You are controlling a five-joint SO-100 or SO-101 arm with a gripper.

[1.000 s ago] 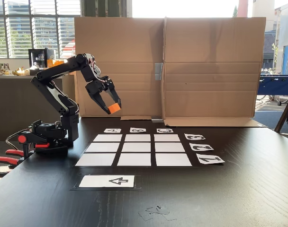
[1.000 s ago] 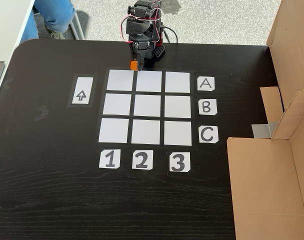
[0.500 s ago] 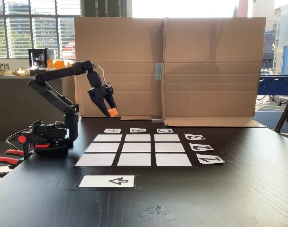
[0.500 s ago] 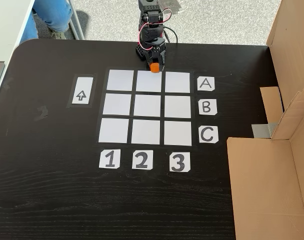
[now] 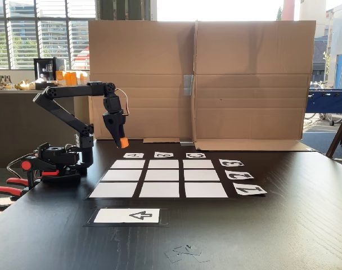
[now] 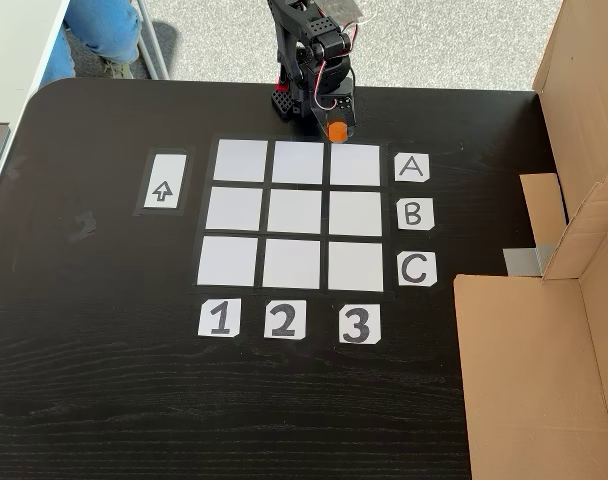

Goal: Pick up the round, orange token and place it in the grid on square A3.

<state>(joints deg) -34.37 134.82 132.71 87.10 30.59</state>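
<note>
Swung toward column 3, fingers (image 6: 336, 122) pinch the token (image 6: 337, 131) above the table.

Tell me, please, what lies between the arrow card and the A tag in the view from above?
In that fixed view, the grid's top row of three white cells lies between the arrow card and the A tag.

The grid (image 6: 292, 214) lies flat on the surface (image 6: 104, 380). The arrow card (image 6: 164, 183) sits left of it in the overhead-like fixed view, cardboard (image 6: 544, 360) right. The token (image 6: 336, 130), in the jaws, hangs above the grid's far edge by A3 (image 6: 357, 166).
</note>
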